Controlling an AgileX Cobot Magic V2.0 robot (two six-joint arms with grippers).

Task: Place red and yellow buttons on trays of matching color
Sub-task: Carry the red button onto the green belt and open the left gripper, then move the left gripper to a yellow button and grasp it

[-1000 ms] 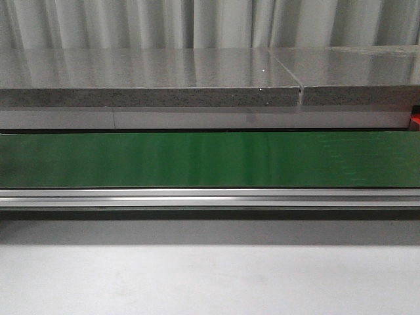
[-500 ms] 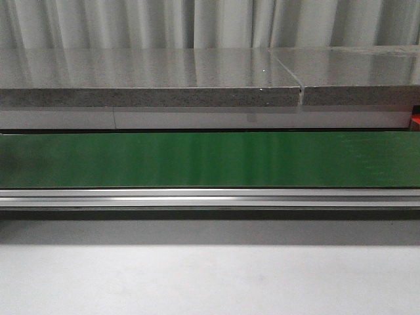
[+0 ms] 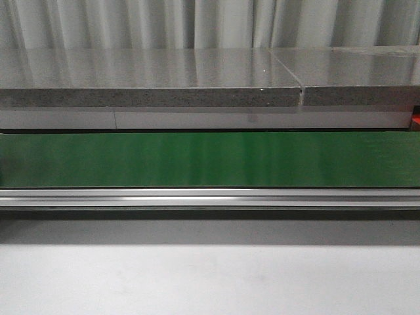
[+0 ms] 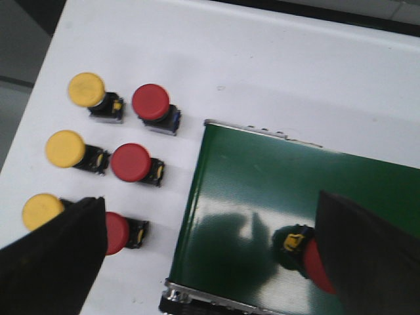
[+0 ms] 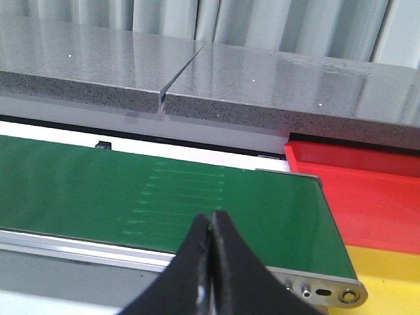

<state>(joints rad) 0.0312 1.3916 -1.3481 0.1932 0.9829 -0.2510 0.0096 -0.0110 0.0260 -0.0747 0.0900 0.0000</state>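
In the left wrist view, three yellow buttons [image 4: 86, 90] and three red buttons [image 4: 151, 102] lie in two rows on the white table. One more red button [image 4: 314, 264] lies on the green belt [image 4: 262, 177], partly hidden by one black finger [image 4: 371, 256]. My left gripper [image 4: 210, 262] hangs open above the belt's end, holding nothing. In the right wrist view, my right gripper [image 5: 212, 222] is shut and empty over the belt's near edge. The red tray [image 5: 367, 190] and the yellow tray [image 5: 390, 272] sit past the belt's end. No gripper shows in the front view.
The green conveyor belt [image 3: 210, 159] runs across the front view with a metal rail [image 3: 210, 197] along its near side. Behind it stands a grey stone counter [image 3: 151, 79]. White table [image 3: 210, 282] lies in front.
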